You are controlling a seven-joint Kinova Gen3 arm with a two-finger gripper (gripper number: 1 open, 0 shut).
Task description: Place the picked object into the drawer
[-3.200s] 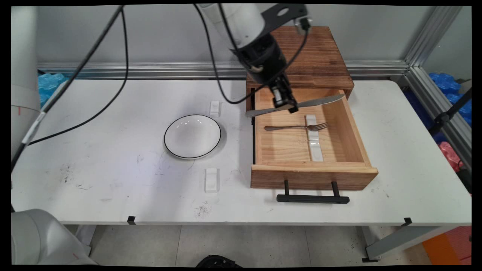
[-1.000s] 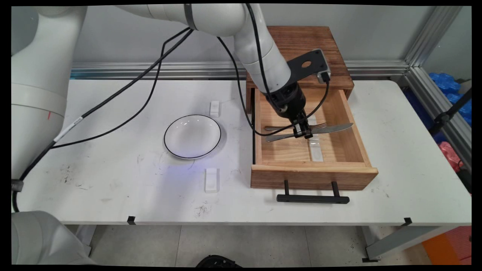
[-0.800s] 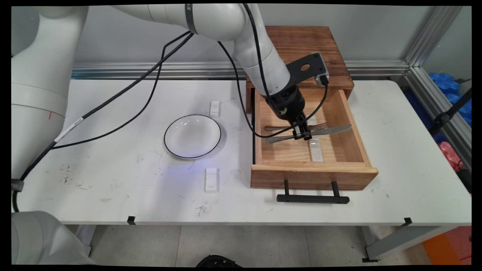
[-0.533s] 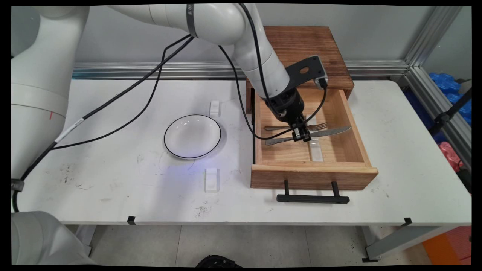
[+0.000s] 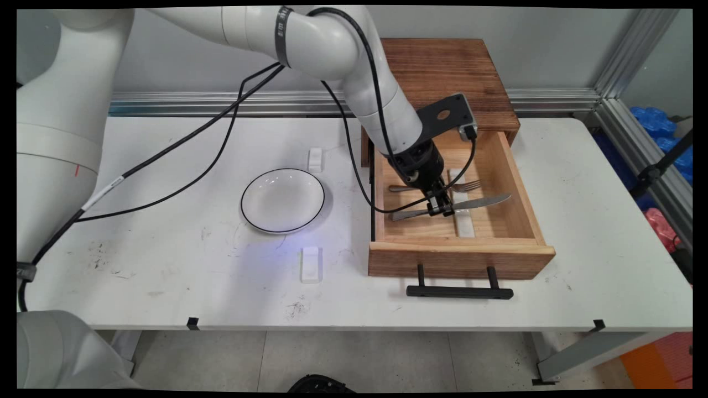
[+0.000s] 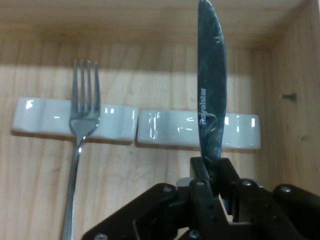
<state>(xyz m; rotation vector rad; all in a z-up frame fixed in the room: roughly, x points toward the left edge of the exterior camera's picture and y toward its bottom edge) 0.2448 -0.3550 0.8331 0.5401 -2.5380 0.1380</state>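
My gripper [image 5: 441, 207] [image 6: 212, 167] is shut on a steel table knife [image 5: 475, 202] [image 6: 211, 80], held about level inside the open wooden drawer [image 5: 522, 193]. The blade points toward the drawer's right wall and the handle end [image 5: 404, 215] toward its left wall. In the hand view the blade passes over a white cutlery rest [image 6: 170, 129] on the drawer floor. A fork [image 5: 470, 185] [image 6: 82, 115] lies just beyond the knife, its tines on the other white rest [image 6: 45, 117].
The drawer sticks out of a dark wooden cabinet [image 5: 448, 72], with a black handle [image 5: 459, 291] at its front. A white bowl with a dark rim [image 5: 282, 199] sits left of the drawer. Two small white rests [image 5: 315, 158] [image 5: 311, 264] lie near the bowl.
The gripper has carried the knife down from above the drawer's back edge into the drawer, then toward the drawer's front, so it now hangs low just in front of the fork.
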